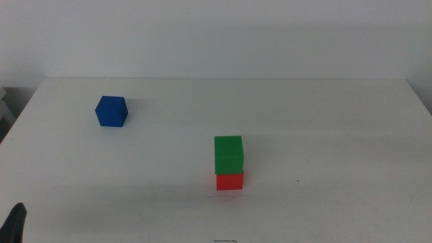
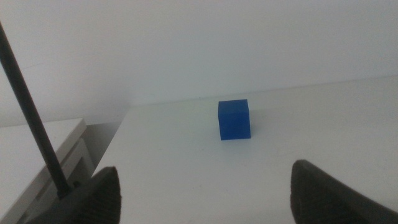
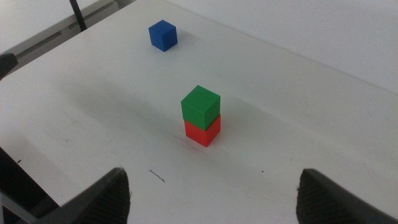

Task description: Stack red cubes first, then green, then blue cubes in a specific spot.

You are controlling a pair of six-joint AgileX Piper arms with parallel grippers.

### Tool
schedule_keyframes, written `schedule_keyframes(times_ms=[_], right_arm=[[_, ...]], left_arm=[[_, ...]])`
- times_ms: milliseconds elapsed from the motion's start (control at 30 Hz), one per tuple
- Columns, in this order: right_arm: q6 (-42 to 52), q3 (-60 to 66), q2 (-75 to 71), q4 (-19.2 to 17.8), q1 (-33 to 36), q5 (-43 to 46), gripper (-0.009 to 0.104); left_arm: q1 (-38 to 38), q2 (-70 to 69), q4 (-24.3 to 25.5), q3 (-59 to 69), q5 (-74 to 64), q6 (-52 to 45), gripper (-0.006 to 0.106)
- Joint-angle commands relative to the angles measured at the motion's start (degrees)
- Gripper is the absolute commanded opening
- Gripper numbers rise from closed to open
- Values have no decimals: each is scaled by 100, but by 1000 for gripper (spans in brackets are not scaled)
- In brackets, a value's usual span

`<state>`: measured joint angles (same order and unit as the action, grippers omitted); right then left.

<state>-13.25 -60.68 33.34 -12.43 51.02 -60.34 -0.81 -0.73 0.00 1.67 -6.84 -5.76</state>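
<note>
The green cube (image 1: 229, 154) sits squarely on the red cube (image 1: 230, 181) near the table's middle front; the right wrist view shows the same stack, green cube (image 3: 201, 103) on red cube (image 3: 203, 132). The spot lies hidden under the red cube. The blue cube (image 1: 111, 111) stands alone at the far left and is also seen as the blue cube (image 2: 234, 119) and the blue cube (image 3: 163, 35). My left gripper (image 2: 205, 199) is open and empty, well short of the blue cube; only a dark sliver of it (image 1: 15, 223) shows at the bottom-left corner. My right gripper (image 3: 211, 199) is open, pulled back from the stack.
The white table (image 1: 324, 121) has its left edge (image 1: 20, 115) close to the blue cube. A thin dark rod (image 2: 31, 106) crosses the left wrist view, with a lower white ledge (image 2: 37, 143) beyond the table's edge.
</note>
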Motion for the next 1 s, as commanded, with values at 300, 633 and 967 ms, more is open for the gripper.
schedule_keyframes(times_ms=[300,633,967], right_arm=[[57,-113,31,-161,11,359,79],[57,-113,31,-167,11,359,79],[57,-113,31,-167,11,359,79]], left_arm=[[3,2412,33,-2198,-842,51,93],[3,5667,33,-5261,-3861,51,93],[3,7301,-224,-6534,-4249,205,93]])
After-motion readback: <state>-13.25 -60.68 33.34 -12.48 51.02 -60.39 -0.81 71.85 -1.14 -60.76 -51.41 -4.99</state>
